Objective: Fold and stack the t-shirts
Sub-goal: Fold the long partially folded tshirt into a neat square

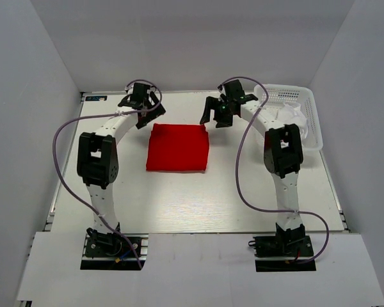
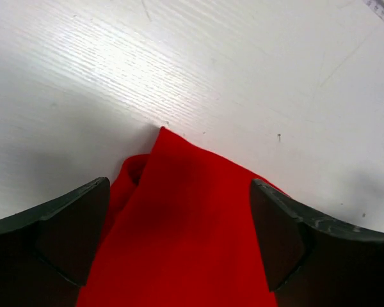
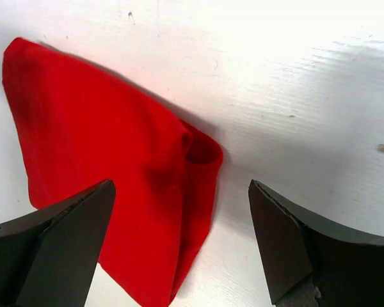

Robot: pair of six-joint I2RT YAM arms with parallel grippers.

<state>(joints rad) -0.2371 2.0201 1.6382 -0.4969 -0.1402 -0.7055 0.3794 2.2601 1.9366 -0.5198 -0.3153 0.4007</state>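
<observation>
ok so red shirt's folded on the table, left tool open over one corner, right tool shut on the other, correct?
No: the right tool is open too, jaws wide apart above the red shirt, gripping nothing, as the right wrist view shows. The rest holds.

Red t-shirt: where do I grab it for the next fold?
Probably the two far corners, coming down at a slant. The red t-shirt lies flat as a folded rectangle; the open left gripper sits over its far-left corner, the open right gripper near the far-right corner, where a looped fold shows the layers to pinch.
</observation>
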